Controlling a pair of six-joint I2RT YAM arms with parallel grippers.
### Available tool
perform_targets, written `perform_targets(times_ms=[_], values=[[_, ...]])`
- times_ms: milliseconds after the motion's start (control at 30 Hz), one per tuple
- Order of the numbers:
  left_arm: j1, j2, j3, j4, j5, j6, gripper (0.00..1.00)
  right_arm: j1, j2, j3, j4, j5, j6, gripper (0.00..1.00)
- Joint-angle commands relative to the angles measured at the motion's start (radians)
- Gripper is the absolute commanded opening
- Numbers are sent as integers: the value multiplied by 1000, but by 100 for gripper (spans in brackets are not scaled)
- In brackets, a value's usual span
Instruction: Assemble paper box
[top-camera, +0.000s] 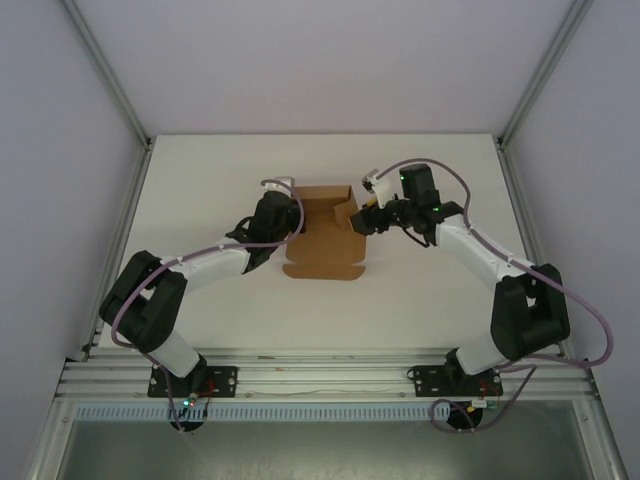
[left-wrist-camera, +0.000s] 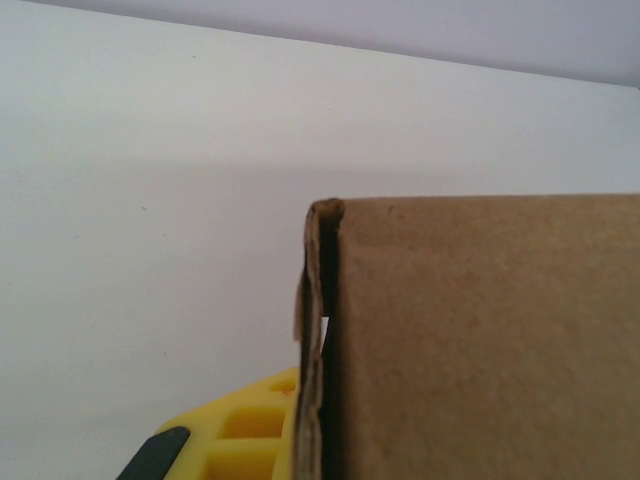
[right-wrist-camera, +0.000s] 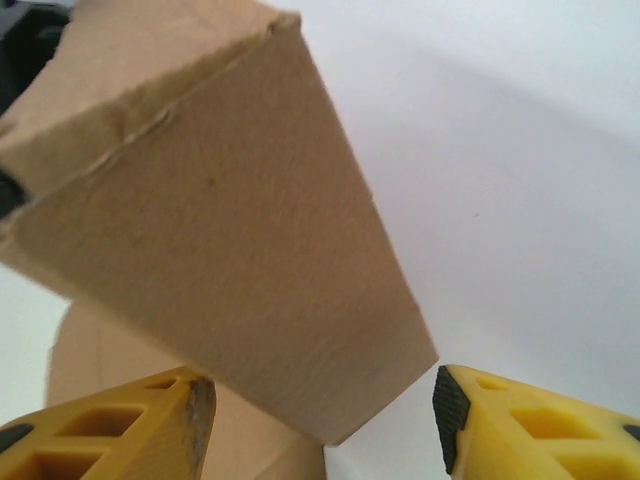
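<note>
The paper box is seen lying at the middle of the worktop, partly folded, between the two arms. Its base is flat on the surface and a tabbed flap is spread out toward the near edge. From above, the piece appears a little longer from near to far than from side to side.

The left gripper is placed at the box's left edge. In the left wrist view a raised side wall is seen edge-on, with one yellow finger just beside its outer face; the other finger is hidden behind the cardboard. The jaws are closed down, judged to be pinching that wall.

The right gripper is set at the opposite, right edge, so that the box lies to its left and each arm is nearest its own side. In the right wrist view the jaws of the right gripper are held apart. The lower corner of a tilted side flap hangs down between and just ahead of the fingertips. The left fingertip is close against the cardboard, while the right fingertip is clear of it. Nothing is held there yet.

The coming move is judged to depend on this flap being centred between the open jaws, so that it can be gripped or pushed inward while the left side is braced.
</note>
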Motion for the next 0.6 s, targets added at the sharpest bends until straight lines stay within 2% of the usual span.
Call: perform_targets(times_ms=[0, 133, 200, 333, 400, 433, 567], values=[[4, 16, 40, -18, 7, 17, 0, 36, 15, 19, 130, 161, 35, 61], [-2, 22, 54, -41, -19, 8, 0, 85, 32, 18, 203, 285, 80, 59], [-7, 24, 66, -61, -50, -5, 0, 114, 35, 22, 226, 419, 125, 55], [-14, 24, 86, -98, -96, -19, 0, 177, 44, 28, 243, 652, 188, 39], [-20, 25, 102, -126, -130, -42, 0, 209, 67, 49, 237, 804, 236, 32], [-24, 25, 117, -150, -151, -55, 0, 223, 83, 55, 233, 888, 268, 25], [-45, 37, 164, -216, -209, -85, 0, 266, 167, 109, 204, 1138, 371, 15]])
